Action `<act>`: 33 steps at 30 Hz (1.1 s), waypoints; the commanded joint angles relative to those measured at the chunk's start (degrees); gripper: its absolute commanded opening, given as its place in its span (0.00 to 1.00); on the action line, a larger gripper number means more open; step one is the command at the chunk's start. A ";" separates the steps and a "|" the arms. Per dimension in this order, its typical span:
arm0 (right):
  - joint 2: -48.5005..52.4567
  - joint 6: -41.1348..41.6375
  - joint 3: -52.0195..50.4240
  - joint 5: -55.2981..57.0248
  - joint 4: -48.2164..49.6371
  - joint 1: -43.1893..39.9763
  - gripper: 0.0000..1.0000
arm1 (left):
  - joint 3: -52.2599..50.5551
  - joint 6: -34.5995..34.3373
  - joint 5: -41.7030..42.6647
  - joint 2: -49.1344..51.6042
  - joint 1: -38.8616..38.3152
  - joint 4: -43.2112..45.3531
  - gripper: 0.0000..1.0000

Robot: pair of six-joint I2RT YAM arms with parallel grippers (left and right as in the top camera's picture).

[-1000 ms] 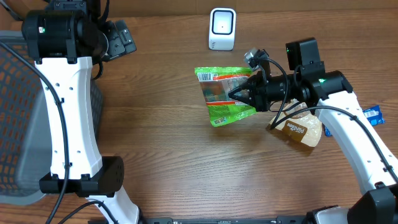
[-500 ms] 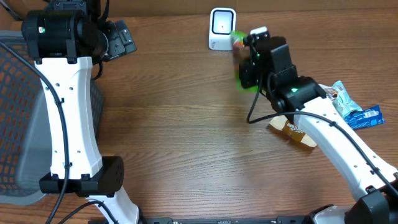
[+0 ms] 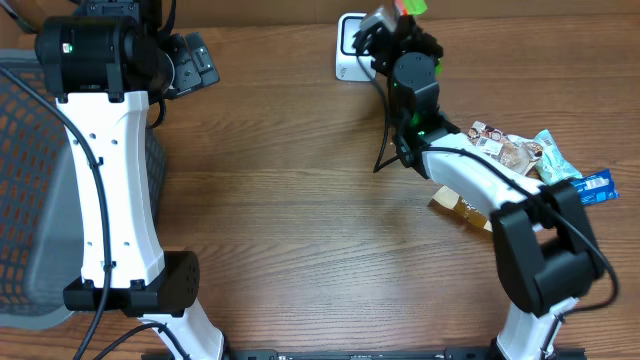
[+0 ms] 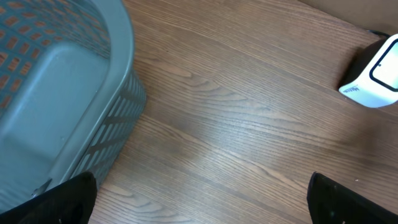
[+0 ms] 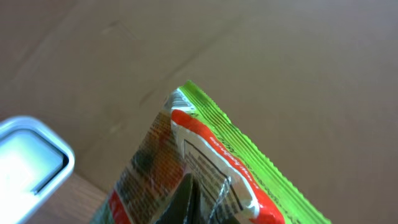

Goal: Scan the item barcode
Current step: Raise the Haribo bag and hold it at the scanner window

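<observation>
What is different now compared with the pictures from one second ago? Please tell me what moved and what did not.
The right gripper carried the green packet from the middle of the table to the far edge, and holds it lifted over the white scanner. It kept its hold on the packet throughout and nothing was let go. The left gripper stayed open by the basket, and the brown bag did not move.

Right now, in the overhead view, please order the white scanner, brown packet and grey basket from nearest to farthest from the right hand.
1. White scanner, at the back, beside the right hand.
2. Brown packet, right side, under that arm.
3. Grey basket, far left edge.
</observation>
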 commanded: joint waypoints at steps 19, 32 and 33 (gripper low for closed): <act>7.96 -58.42 1.07 -12.04 0.44 -4.85 0.04 | 0.63 -0.20 -0.76 -0.61 -0.02 0.02 1.00; 10.25 -61.31 12.44 -20.06 -1.38 -4.79 0.04 | 0.61 -0.20 -0.74 -0.61 -0.02 0.02 0.99; 10.25 -61.29 12.66 -21.22 -1.62 -4.52 0.04 | 0.63 -0.17 -0.74 -0.61 -0.02 0.02 1.00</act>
